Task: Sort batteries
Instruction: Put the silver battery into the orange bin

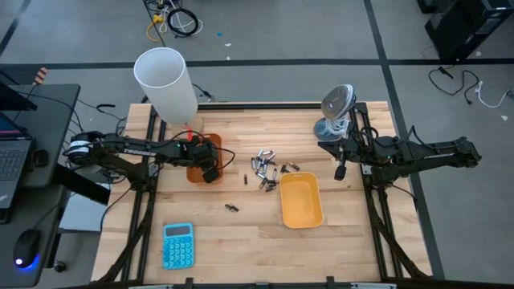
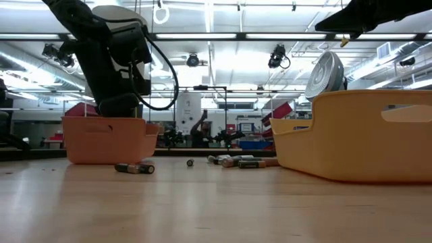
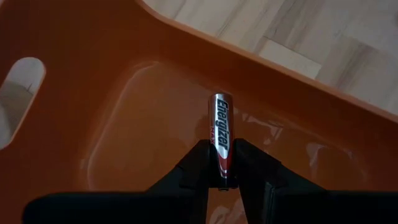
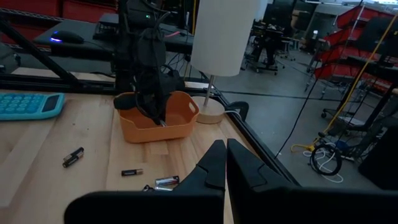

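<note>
The left end effector (image 3: 221, 163) pinches a battery (image 3: 221, 134) by its base over the orange tray (image 3: 124, 74); light, rigid, slick, likely to roll.

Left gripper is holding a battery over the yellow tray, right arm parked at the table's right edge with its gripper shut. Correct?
Not quite: the tray is wrong. The left gripper holds the battery over the orange tray, as the left wrist view shows; the yellow tray sits apart in the high view. The right gripper is parked and shut.
</note>
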You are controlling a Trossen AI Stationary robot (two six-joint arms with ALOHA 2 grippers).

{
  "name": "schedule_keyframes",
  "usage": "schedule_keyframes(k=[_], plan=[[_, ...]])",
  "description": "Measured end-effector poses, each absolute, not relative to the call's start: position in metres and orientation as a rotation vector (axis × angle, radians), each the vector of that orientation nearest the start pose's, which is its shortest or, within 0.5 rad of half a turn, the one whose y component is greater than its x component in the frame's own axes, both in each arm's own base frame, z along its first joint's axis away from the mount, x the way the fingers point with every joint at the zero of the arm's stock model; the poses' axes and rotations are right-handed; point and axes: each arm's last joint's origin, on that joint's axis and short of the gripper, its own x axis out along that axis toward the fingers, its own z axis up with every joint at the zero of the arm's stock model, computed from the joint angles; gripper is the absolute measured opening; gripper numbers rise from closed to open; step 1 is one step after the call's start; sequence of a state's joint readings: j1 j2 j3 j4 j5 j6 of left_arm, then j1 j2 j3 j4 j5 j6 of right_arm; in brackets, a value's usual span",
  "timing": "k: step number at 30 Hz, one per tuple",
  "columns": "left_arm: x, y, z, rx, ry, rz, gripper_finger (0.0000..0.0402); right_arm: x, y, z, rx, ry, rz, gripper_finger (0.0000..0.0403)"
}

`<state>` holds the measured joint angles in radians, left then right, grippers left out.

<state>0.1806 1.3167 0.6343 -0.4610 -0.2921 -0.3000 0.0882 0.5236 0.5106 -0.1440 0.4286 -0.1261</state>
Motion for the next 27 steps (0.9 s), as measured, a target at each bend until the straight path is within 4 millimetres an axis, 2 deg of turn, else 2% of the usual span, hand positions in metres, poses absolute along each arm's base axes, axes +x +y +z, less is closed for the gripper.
schedule_keyframes(k=[7, 18, 27], plan=[[0.2161, 0.0479, 0.1642, -0.198, 1.077, 0.588, 0.0076, 0.1306, -0.0005, 0.2776, -0.165, 0.174, -0.33, 0.0003], [0.2178, 0.0482, 0.1648, -0.201, 1.058, 0.581, 0.0116, 0.1306, -0.0006, 0.2776, -0.165, 0.174, -0.33, 0.0003], [0.2244, 0.0473, 0.1729, -0.236, 1.037, 0.513, 0.0117, 0.1306, -0.0006, 0.2776, -0.165, 0.174, -0.33, 0.0003]])
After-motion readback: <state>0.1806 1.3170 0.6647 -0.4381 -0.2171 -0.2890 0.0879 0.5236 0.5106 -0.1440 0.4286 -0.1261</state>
